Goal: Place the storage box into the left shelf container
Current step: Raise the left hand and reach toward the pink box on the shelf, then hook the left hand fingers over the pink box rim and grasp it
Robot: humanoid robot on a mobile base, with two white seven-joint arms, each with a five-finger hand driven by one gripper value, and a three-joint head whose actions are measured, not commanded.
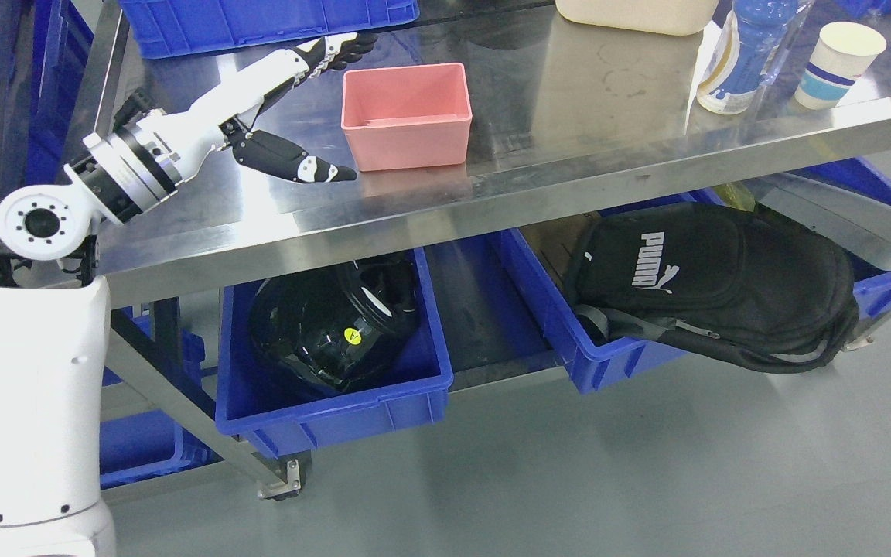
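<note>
A steel table (569,131) is carrying the pink storage box (407,116), sitting upright, mouth up, long axis running left-right. The left hand (298,108) is hovering just beside its left end, fingers (341,48) spread, holding nothing.

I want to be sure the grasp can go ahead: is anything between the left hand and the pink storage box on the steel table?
Nothing visible. The left hand is open beside the pink storage box, its fingers and thumb reaching toward the box's left wall, with only bare steel table between them.
</note>
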